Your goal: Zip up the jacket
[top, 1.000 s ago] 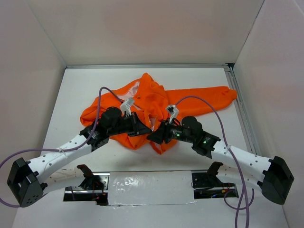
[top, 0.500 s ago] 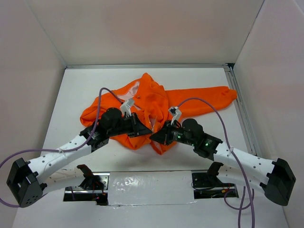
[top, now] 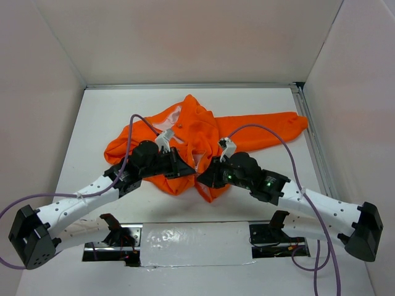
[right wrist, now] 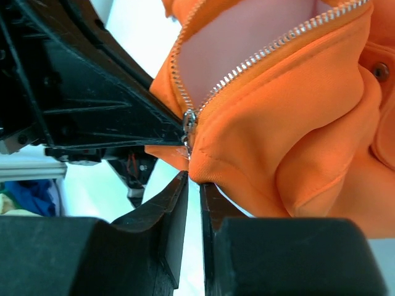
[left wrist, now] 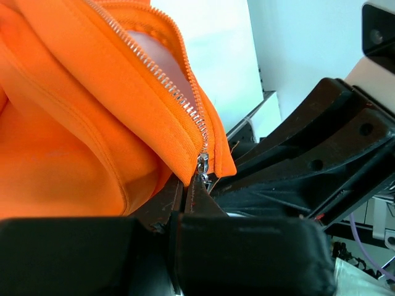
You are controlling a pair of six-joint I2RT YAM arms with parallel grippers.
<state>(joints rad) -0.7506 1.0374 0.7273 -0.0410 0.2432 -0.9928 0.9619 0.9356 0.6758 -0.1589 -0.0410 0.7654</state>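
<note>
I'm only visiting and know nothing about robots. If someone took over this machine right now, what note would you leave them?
Left gripper: shut, clamping the jacket at its bottom hem beside the zipper.
Right gripper: nearly closed, with a thin gap showing. Its tips sit just under the zipper slider; I cannot tell whether it pinches anything.
Jacket: crumpled mid-table, with one sleeve stretched out to the right.
Done: both rows of teeth meet in the slider at the hem.
Left: the teeth are apart above the slider, so it probably needs pulling up to the collar.
</note>
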